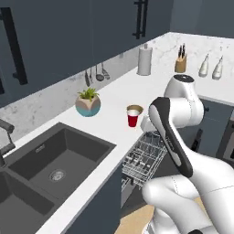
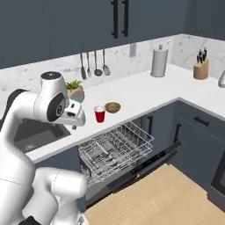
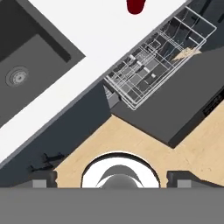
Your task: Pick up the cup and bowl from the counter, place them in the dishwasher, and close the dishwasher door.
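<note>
A: Where do the task's things stand?

B: The cup is upright on the worktop, near its front edge above the dishwasher, and the bowl sits just beside it on the far right side. In the left base view the cup hides most of the bowl, so just a brown rim peeks out behind it; the right base view shows the two side by side, close, though I cannot tell whether they touch.

A: And the dishwasher?

B: Its white rack is pulled out and the dishwasher door hangs down open over the wooden floor. The hand view looks straight down on the rack and the flat dark door, with the sink on its left and the bottom of the cup at its top edge.

A: The gripper?

B: In the right base view the gripper hangs over the worktop edge, left of the cup and apart from it. The fingers are spread wide with nothing between them; in the hand view one dark tip sits at each lower corner.

A: Anything one side shows and the other misses?

B: The left base view has the sink, a tap and two bottles at far right. Both show the plant pot, the paper roll and the knife block.

A: Any writing or brand?

B: None that can be read.
</note>
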Available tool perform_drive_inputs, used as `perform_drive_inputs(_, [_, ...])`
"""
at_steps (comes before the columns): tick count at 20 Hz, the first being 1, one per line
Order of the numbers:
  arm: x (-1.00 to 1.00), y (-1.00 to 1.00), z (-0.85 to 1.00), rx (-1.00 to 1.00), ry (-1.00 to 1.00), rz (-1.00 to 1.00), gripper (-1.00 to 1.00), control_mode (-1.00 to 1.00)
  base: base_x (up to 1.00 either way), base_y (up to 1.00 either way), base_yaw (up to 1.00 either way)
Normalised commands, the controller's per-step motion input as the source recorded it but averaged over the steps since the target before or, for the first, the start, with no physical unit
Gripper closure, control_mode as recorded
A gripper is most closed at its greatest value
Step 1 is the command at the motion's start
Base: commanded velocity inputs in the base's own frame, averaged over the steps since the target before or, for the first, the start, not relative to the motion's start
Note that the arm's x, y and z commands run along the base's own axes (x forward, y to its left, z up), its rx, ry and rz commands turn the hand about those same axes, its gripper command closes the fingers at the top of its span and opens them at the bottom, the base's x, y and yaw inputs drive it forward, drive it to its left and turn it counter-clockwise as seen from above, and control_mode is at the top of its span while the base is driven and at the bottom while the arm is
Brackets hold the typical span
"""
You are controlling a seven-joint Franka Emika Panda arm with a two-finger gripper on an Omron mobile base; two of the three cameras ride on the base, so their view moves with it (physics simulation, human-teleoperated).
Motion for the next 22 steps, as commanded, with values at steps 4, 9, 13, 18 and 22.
perform_drive_inputs(4, [0.0,0.0,0.0,0.0,0.0,0.0,-1.0,1.0,0.21,-0.02,-0.23])
perform_drive_inputs(9, [0.0,0.0,0.0,0.0,0.0,0.0,-1.0,1.0,0.63,-0.03,-0.06])
perform_drive_inputs(13, [0.0,0.0,0.0,0.0,0.0,0.0,-1.0,1.0,0.81,0.2,-0.13])
perform_drive_inputs(18, [0.0,0.0,0.0,0.0,0.0,0.0,-1.0,1.0,0.04,0.11,-0.21])
perform_drive_inputs(22, [0.0,0.0,0.0,0.0,0.0,0.0,-1.0,1.0,-0.01,0.06,-0.39])
